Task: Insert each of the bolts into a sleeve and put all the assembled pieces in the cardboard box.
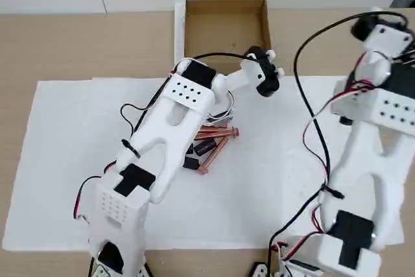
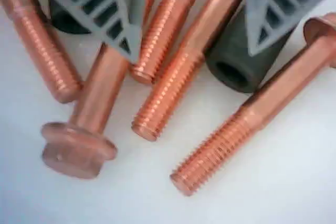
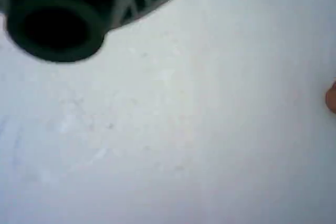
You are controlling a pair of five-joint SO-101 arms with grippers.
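Copper-coloured bolts lie flat in a loose heap on the white surface, with dark hollow sleeves touching them. The open cardboard box sits well apart at the far edge.

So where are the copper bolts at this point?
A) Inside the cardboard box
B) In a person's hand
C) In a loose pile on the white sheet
C: the copper bolts lie in a loose pile on the white sheet, partly under an arm and short of the cardboard box.
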